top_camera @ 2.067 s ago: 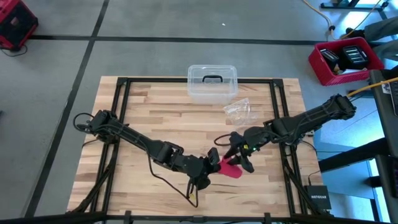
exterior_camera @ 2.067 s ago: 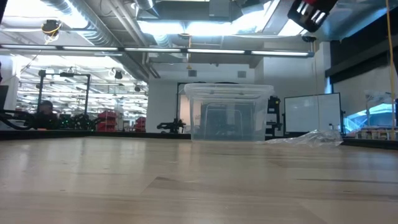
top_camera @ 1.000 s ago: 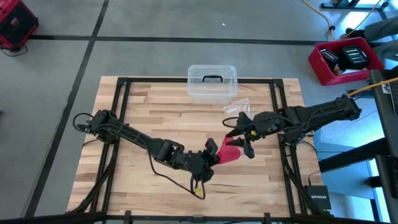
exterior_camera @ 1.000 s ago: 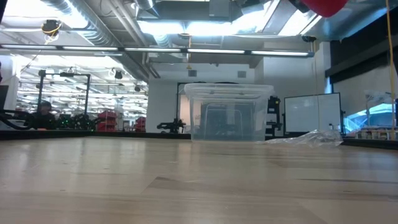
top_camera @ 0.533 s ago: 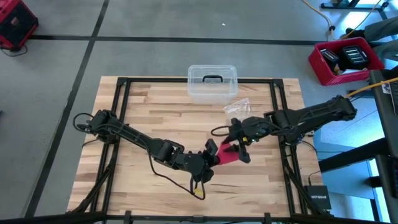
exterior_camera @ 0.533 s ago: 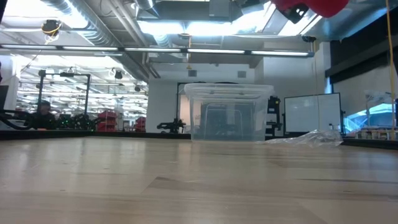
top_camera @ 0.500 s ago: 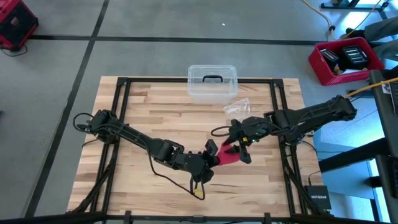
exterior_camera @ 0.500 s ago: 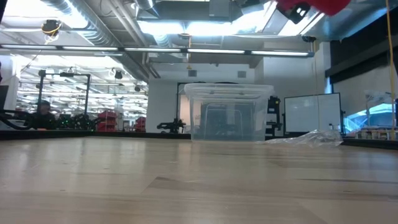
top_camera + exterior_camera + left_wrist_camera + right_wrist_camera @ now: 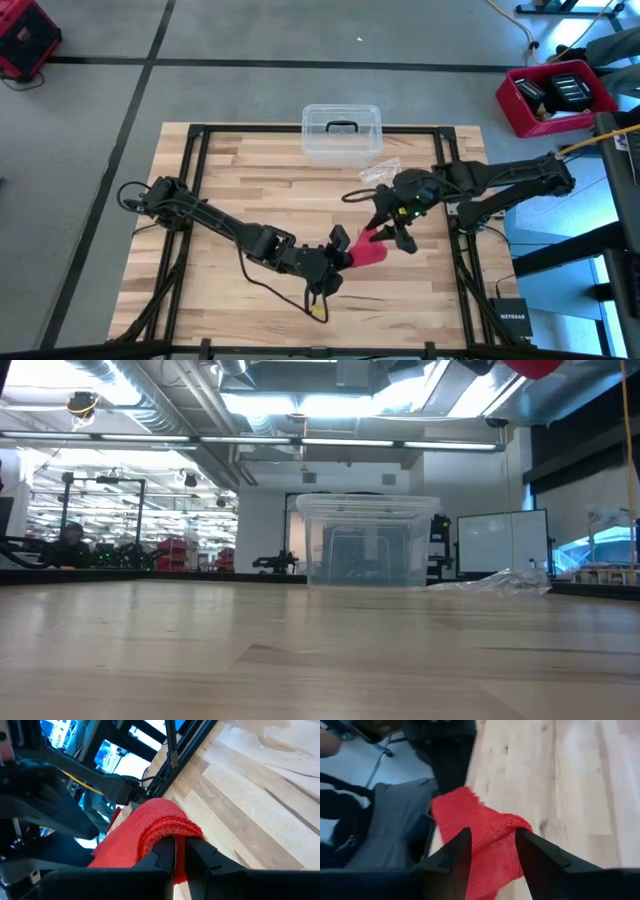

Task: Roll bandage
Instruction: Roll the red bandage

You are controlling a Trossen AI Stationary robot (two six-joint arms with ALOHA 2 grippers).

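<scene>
We hold the soft red fabric bandage (image 9: 366, 255) pinched in our left end effector (image 9: 342, 252); our right end effector (image 9: 385, 232) straddles its limp, light free end, best gripped flat.

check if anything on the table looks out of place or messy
One thing stands out: a crinkled clear wrapper lies loose on the wood beside the clear box. The bandage is off the table, stretched between the left claw and the right claw.

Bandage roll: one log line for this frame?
stage: rolling, mid-air | bandage: held off table between both arms | left gripper: shut on bandage | right gripper: jaws astride bandage
</scene>
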